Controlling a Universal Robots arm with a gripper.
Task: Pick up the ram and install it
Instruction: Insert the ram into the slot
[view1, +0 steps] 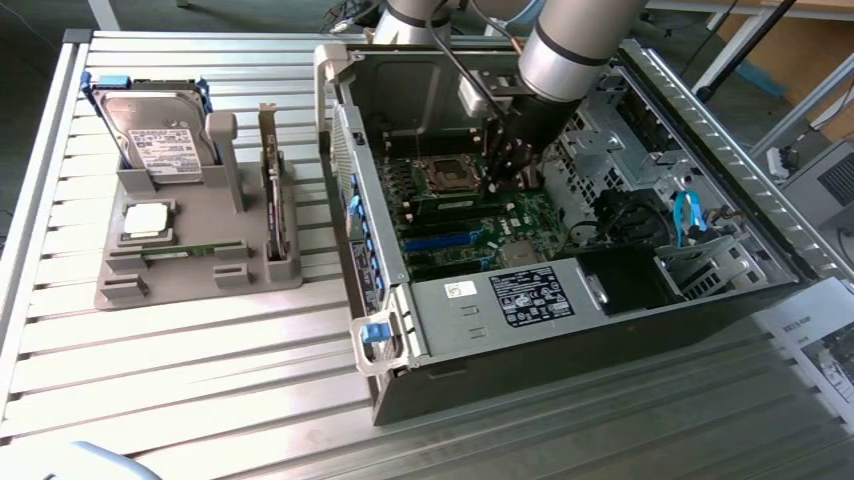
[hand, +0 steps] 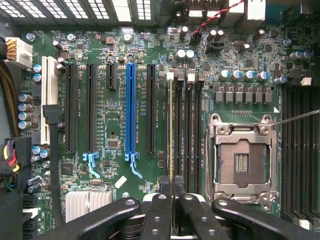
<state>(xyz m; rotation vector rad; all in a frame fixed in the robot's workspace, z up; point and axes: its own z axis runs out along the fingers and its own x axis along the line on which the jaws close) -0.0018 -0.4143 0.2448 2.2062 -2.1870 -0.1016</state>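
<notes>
My gripper (hand: 171, 189) is shut on the ram (hand: 171, 130), which I see edge-on as a thin pale line running away from the fingertips. The stick lines up with the outermost of the black memory slots (hand: 188, 125) beside the empty processor socket (hand: 242, 161). Whether it touches the slot I cannot tell. In the exterior view the gripper (view1: 505, 172) reaches down into the open computer case (view1: 561, 300), just to the exterior view's right of the socket (view1: 447, 178). A second ram stick (view1: 187, 251) stands on its long edge in the grey stand (view1: 200, 285).
On the stand at the exterior view's left are a hard drive (view1: 154, 135), a square silver processor chip (view1: 147, 220) and an upright expansion card (view1: 276, 200). Inside the case, a blue expansion slot (hand: 131, 110), black slots, cables (view1: 687, 215) and the case's walls surround the gripper.
</notes>
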